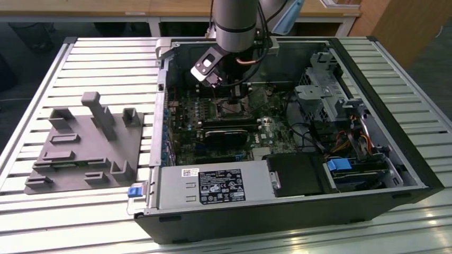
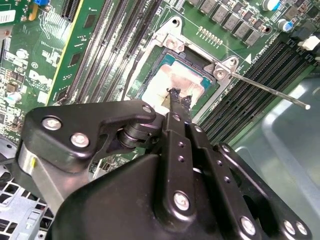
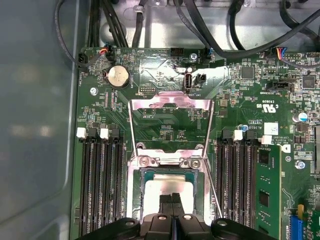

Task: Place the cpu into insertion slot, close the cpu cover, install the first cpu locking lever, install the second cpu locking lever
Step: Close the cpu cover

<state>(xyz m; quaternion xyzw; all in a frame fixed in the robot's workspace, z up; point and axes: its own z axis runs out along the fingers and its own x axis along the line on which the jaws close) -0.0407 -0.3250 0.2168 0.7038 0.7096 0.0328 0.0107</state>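
First wrist view shows the cpu already seated in the insertion slot — the end effector pinched narrow and empty over it — while the cpu cover stands open and a locking lever is unlatched.

Slatted metal table, perhaps wooden desks

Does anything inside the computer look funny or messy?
Yes. The cpu in the insertion slot has a smudgy, patchy top, and the cpu cover is flipped open instead of lying over it. A thin metal lever sticks out from the slot's corner. The shut pincer points down at the cpu.
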